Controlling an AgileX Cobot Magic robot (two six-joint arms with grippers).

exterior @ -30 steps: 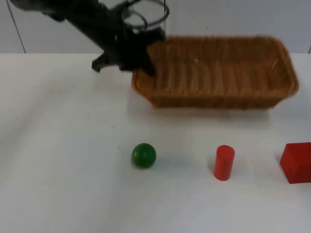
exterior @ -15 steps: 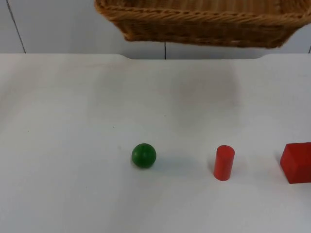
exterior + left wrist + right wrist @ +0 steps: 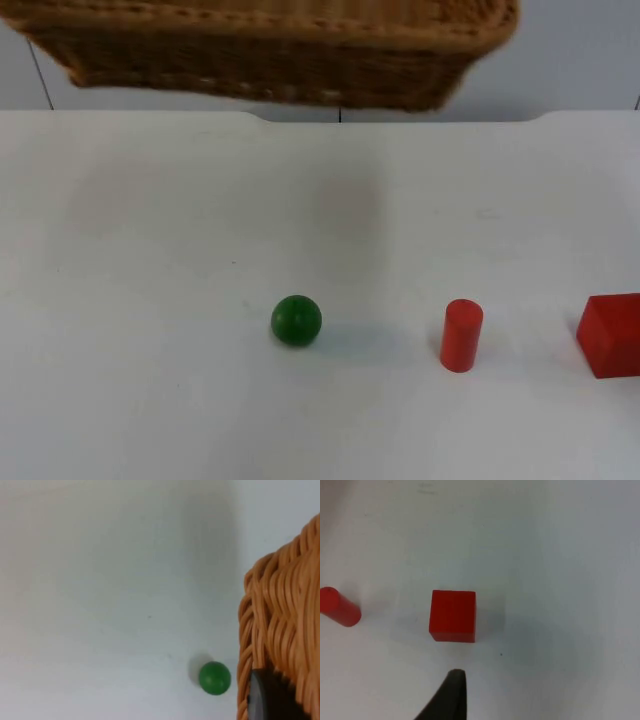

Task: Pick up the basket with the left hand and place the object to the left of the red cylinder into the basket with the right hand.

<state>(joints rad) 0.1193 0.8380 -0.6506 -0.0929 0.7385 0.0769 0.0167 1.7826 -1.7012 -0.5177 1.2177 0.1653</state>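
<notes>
The woven wicker basket [image 3: 260,50] hangs in the air above the table's far edge, over its left and middle. My left gripper [image 3: 265,700] is shut on the basket's rim [image 3: 280,630], with a black fingertip pressed against the weave. A green ball [image 3: 296,320] rests on the table left of the upright red cylinder [image 3: 461,335]; the same ball [image 3: 215,678] lies just beside the hanging basket in the left wrist view. My right gripper [image 3: 451,697] waits above the table, close to a red cube [image 3: 452,616], with the cylinder [image 3: 339,609] further off.
The red cube [image 3: 610,335] stands at the top view's right edge, right of the cylinder. The grey partition wall [image 3: 570,60] rises behind the white table [image 3: 150,250].
The basket has left the table, risen high, and then swung left. The left arm has gone up out of the top view. Ball, cylinder and cube have stayed put.
</notes>
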